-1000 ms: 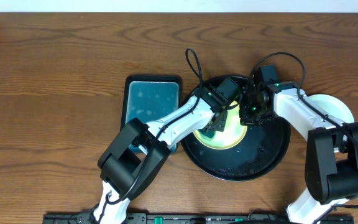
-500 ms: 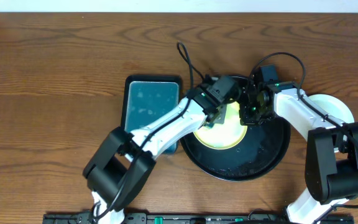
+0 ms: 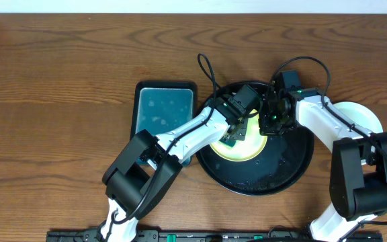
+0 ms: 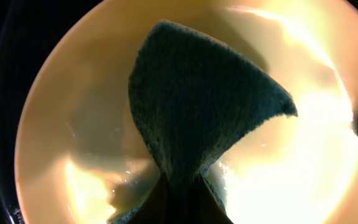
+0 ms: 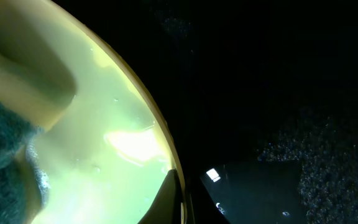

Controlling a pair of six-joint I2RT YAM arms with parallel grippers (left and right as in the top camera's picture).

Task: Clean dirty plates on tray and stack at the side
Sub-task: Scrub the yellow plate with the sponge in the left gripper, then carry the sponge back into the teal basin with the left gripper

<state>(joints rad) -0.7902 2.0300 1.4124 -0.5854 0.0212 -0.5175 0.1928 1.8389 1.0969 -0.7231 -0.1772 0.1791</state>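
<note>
A pale yellow plate [image 3: 244,147] lies in the left half of the black tray [image 3: 282,176]. My left gripper [image 3: 236,126] is shut on a dark teal sponge [image 4: 197,106], which is bunched up over the wet plate face [image 4: 73,124]. At the plate's right edge my right gripper [image 3: 269,124] is shut on the rim [image 5: 166,149], one finger [image 5: 166,199] inside the plate and the other outside the rim. The sponge also shows at the left of the right wrist view [image 5: 2,155]. A pale white plate [image 3: 363,114] lies on the table right of the tray, partly under my right arm.
A rectangular teal sponge dish [image 3: 164,109] sits left of the tray, with my left arm crossing its lower right corner. Water droplets spot the tray floor [image 5: 328,149]. A black cable [image 3: 210,67] loops above the left wrist.
My left gripper swept the sponge up and to the left across the yellow plate, then came back toward the plate's middle. The right gripper and the plate stayed put.
</note>
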